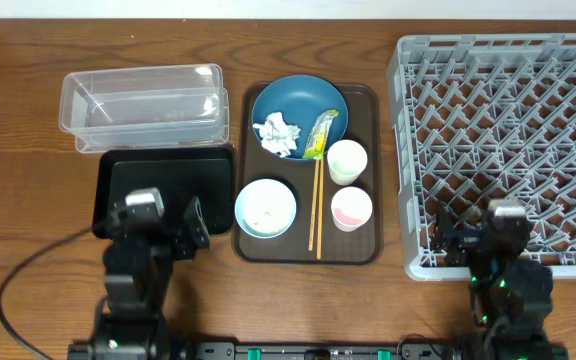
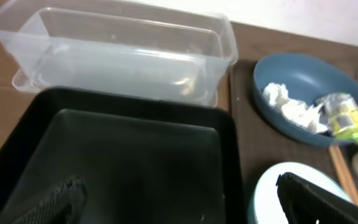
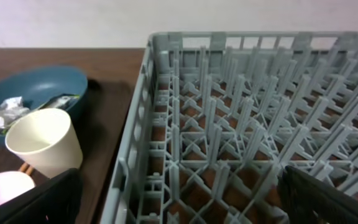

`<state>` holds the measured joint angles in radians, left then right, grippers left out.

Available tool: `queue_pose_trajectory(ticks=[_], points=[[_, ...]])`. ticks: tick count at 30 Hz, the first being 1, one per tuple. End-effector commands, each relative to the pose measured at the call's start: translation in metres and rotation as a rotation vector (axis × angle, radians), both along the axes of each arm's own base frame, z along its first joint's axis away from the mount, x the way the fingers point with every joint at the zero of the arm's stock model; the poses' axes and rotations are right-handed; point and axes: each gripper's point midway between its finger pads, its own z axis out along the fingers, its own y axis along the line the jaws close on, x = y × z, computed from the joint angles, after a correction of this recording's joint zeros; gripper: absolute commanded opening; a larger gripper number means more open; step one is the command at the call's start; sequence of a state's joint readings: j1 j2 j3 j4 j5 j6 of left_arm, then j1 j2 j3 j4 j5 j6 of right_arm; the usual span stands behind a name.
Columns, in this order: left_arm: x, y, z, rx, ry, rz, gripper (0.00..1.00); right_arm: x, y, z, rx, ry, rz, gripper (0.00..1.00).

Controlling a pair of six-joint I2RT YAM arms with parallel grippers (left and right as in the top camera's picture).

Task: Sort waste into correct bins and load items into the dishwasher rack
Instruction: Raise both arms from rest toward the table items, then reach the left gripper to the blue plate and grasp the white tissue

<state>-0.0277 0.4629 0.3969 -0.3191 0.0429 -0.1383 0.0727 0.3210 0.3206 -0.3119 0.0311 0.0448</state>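
Raised, left pincer agape; right pincer likewise

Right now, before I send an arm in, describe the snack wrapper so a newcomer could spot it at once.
Left of the big grey rack lies a brown tray, and at its far end sits a dark blue plate. Two things lie on that plate: the wrapper is the slim yellow-green one on the rack side, while its neighbour is a crumpled white tissue.
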Motion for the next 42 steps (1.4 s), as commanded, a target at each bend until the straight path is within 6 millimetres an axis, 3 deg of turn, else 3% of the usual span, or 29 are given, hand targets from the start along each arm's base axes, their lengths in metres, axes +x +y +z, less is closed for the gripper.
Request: queue_pose_trajectory(ticks=[1, 5, 12, 21, 30, 36, 42], points=[[0.010, -0.009, 0.018, -0.034, 0.072, -0.042, 1.00, 0.008, -0.001, 0.017, 0.005, 0.059, -0.013, 0.99], [0.013, -0.023, 0.016, -0.078, 0.266, -0.103, 1.00, 0.015, 0.001, 0.017, -0.007, 0.230, -0.006, 0.99], [-0.007, -0.034, 0.014, -0.138, 0.648, -0.134, 1.00, 0.023, 0.002, 0.006, -0.031, 0.507, -0.008, 0.99], [-0.019, -0.035, 0.004, -0.154, 0.781, -0.133, 1.00, 0.030, 0.010, -0.008, -0.015, 0.599, 0.028, 0.99], [0.026, -0.048, 0.025, -0.188, 0.600, -0.195, 1.00, 0.031, 0.010, -0.007, -0.015, 0.593, 0.028, 0.99], [0.069, -0.062, 0.041, -0.130, 0.536, -0.230, 1.00, 0.031, 0.010, -0.006, -0.015, 0.590, 0.028, 0.99], [0.117, -0.101, 0.046, 0.029, 0.486, -0.329, 1.00, 0.031, 0.010, -0.006, -0.015, 0.590, 0.028, 0.99]])
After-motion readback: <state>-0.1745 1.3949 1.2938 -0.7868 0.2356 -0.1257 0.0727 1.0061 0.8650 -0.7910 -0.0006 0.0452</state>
